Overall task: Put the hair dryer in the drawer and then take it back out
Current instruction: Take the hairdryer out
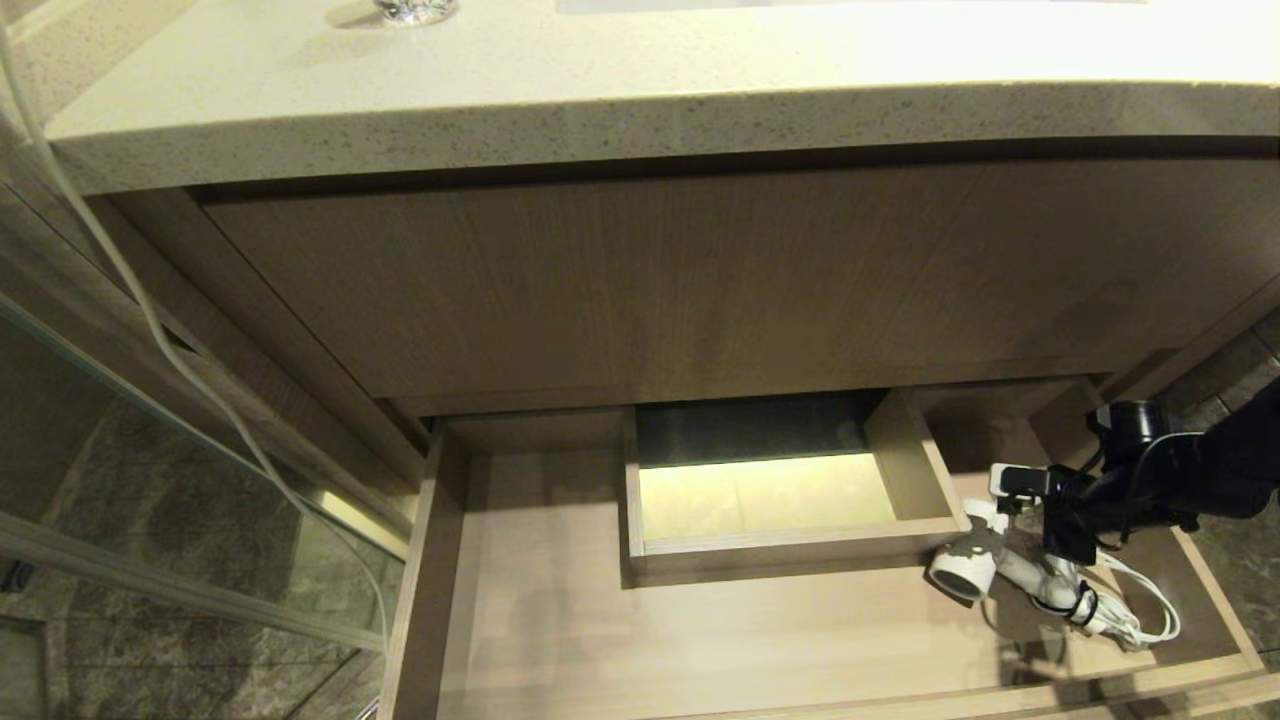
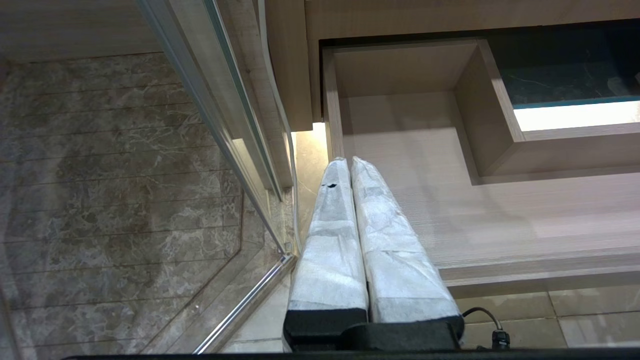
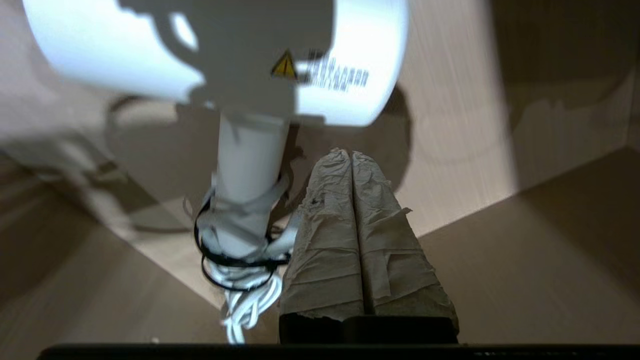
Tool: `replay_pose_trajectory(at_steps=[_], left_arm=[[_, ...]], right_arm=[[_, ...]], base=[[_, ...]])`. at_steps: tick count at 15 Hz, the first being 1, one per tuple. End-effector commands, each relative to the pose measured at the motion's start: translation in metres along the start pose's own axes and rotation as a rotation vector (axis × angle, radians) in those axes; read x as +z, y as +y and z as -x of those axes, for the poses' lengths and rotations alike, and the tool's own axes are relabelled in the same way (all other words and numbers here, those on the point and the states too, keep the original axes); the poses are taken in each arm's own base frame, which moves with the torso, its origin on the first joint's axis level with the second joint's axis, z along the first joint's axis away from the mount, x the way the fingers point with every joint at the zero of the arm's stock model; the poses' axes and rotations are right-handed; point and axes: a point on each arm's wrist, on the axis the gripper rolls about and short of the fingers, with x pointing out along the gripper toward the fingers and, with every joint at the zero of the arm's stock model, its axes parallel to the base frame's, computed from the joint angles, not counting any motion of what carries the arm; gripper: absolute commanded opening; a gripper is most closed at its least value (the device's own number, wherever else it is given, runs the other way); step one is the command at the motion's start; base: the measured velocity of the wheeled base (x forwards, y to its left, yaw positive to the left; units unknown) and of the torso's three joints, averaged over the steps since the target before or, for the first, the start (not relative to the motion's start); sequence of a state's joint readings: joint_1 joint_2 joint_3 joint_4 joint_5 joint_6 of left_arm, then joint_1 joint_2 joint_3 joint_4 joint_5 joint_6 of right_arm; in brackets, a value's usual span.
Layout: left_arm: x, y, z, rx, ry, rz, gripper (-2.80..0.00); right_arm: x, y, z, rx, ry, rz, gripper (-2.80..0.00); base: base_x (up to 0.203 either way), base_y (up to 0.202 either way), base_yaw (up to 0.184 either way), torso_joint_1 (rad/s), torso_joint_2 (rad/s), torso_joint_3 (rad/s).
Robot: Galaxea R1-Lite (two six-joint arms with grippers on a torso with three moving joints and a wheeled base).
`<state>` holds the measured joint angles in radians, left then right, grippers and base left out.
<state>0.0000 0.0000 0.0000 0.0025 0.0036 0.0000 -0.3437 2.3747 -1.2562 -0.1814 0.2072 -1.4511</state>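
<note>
Hair dryer [image 1: 1010, 570]: lies in the open drawer [image 1: 520, 620], right end. Right claw [image 3: 351, 155]: fingers pressed together, empty, just beside the handle.

The small white hair dryer [image 1: 985, 570], cord bundled at its handle, lies in the right part of the open light-wood drawer [image 1: 700, 640], beside its boxed cutout.
</note>
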Motion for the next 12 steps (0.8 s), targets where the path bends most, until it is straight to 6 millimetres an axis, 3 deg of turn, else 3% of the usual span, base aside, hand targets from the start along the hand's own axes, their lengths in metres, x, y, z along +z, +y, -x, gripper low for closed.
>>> replay_pose_trajectory(at_steps=[1, 5, 6, 9, 12], left_arm=[[0.0, 0.0, 0.0, 0.0, -0.001, 0.0, -2.8], [0.0, 0.0, 0.0, 0.0, 0.001, 0.0, -2.8], [0.0, 0.0, 0.0, -0.001, -0.001, 0.0, -2.8], [0.0, 0.0, 0.0, 0.0, 0.0, 0.0, -2.8], [0.0, 0.0, 0.0, -0.001, 0.001, 0.0, -2.8]], right_arm=[[-0.01, 0.001, 0.005, 0.009, 0.014, -0.009, -2.8], [-0.018, 0.014, 0.013, 0.048, 0.026, 0.037, -2.8], [-0.019, 0.014, 0.011, 0.044, 0.018, 0.05, 0.0], [-0.02, 0.016, 0.006, 0.046, 0.018, 0.062, 0.0], [-0.02, 0.037, 0.011, 0.112, -0.027, 0.056, 0.0]], base=[[0.0, 0.0, 0.0, 0.0, 0.0, 0.0], [0.0, 0.0, 0.0, 0.0, 0.0, 0.0], [0.0, 0.0, 0.0, 0.0, 0.0, 0.0], [0.0, 0.0, 0.0, 0.0, 0.0, 0.0], [0.0, 0.0, 0.0, 0.0, 0.0, 0.0]])
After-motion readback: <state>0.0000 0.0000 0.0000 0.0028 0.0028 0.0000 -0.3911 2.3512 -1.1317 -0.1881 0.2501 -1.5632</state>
